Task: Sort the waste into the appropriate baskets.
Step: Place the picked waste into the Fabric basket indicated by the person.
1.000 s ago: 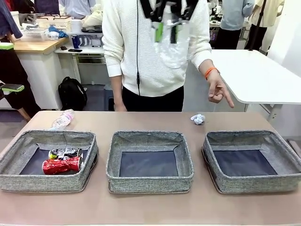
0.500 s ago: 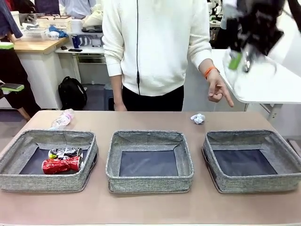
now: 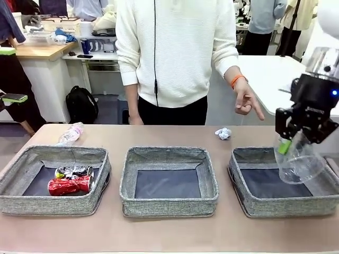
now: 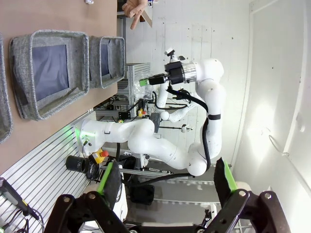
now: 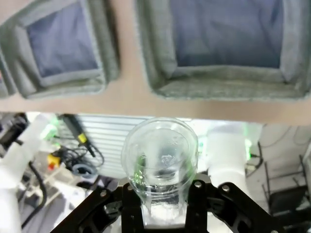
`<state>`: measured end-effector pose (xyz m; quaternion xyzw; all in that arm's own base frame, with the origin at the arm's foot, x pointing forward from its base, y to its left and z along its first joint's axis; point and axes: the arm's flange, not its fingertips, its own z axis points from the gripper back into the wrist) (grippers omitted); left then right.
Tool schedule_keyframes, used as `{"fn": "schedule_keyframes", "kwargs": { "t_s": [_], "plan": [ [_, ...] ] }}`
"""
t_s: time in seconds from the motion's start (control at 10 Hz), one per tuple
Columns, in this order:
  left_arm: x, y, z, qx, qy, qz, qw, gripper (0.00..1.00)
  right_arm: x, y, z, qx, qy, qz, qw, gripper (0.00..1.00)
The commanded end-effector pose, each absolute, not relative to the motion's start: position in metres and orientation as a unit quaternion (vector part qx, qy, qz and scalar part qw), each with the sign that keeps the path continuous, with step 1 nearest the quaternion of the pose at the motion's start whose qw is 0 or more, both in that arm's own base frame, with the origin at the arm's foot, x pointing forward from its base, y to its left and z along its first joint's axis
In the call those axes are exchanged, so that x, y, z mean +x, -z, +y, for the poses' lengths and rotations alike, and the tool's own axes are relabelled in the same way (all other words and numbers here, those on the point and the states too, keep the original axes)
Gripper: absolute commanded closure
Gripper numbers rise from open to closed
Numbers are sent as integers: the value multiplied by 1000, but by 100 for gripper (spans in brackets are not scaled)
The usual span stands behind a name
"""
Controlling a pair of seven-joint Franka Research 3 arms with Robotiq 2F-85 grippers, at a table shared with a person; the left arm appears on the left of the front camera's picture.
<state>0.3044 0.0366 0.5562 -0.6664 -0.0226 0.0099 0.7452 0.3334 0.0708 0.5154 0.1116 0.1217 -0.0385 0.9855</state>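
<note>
Clear plastic cup (image 3: pixel 300 161) clamped in right claw (image 3: pixel 293 146), jaws partly closed round it, mouth pointing away from claw. Right basket (image 3: pixel 286 205) beneath claw. Crumpled white paper ball (image 3: pixel 223 133) on worktop (image 3: pixel 169 233) to claw's left. Crushed red can (image 3: pixel 69 186) in left basket (image 3: pixel 53 203), farthest from claw. Left claw (image 4: pixel 165 179) spread wide, empty.

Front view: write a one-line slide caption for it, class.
Right gripper holds a cup above the right basket; two cans lie in the left basket.

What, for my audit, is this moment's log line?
right gripper: shut on clear plastic cup; above right grey woven basket; left gripper: open
</note>
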Motion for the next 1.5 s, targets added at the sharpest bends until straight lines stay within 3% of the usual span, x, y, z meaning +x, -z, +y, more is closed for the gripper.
{"fn": "schedule_keyframes", "kwargs": {
  "t_s": [0.0,0.5,1.1,1.2,1.3,1.4],
  "plan": [
    [304,-557,36,-674,-1,-28,738,0,345,-504,62,121,76,125,982,65],
    [304,-557,36,-674,-1,-28,738,0,380,-449,35,143,204,122,961,65],
    [304,-557,36,-674,-1,-28,738,0,377,-416,22,186,283,133,932,65],
    [304,-557,36,-674,-1,-28,738,0,376,-415,21,183,299,127,928,58],
    [304,-557,36,-674,-1,-28,738,0,374,-414,19,178,317,116,924,10],
    [304,-557,36,-674,-1,-28,738,0,372,-414,18,181,327,110,921,3]
  ]
}}
